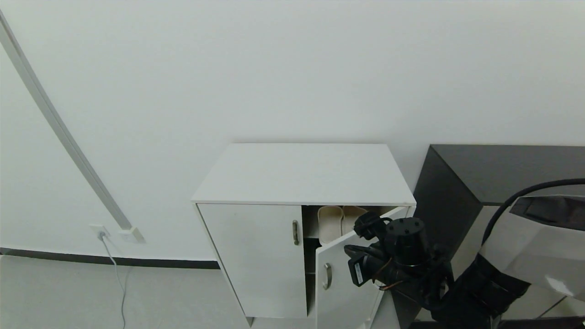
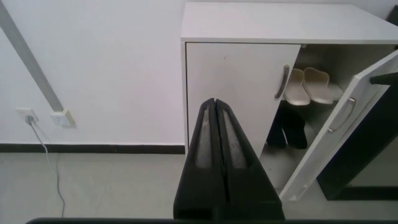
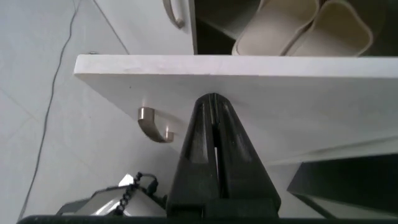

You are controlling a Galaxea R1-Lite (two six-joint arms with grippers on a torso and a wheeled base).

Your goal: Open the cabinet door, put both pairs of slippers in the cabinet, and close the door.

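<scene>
The white cabinet (image 1: 301, 173) stands against the wall with its left door (image 1: 251, 256) closed and its right door (image 1: 343, 283) swung partly open. A cream pair of slippers (image 1: 331, 221) lies on the upper shelf (image 2: 308, 86) (image 3: 305, 28). A dark pair of slippers (image 2: 289, 127) sits on the shelf below. My right gripper (image 3: 213, 98) is shut, its tips against the outer face of the right door (image 3: 249, 93), near the top edge and beside the handle (image 3: 154, 123). My left gripper (image 2: 214, 102) is shut on nothing, held well back in front of the left door.
A black cabinet (image 1: 502, 169) stands close on the right of the open door. A wall outlet with a hanging cable (image 1: 100, 233) and a slanted grey conduit (image 1: 59, 128) are at the left. Bare floor lies in front and to the left.
</scene>
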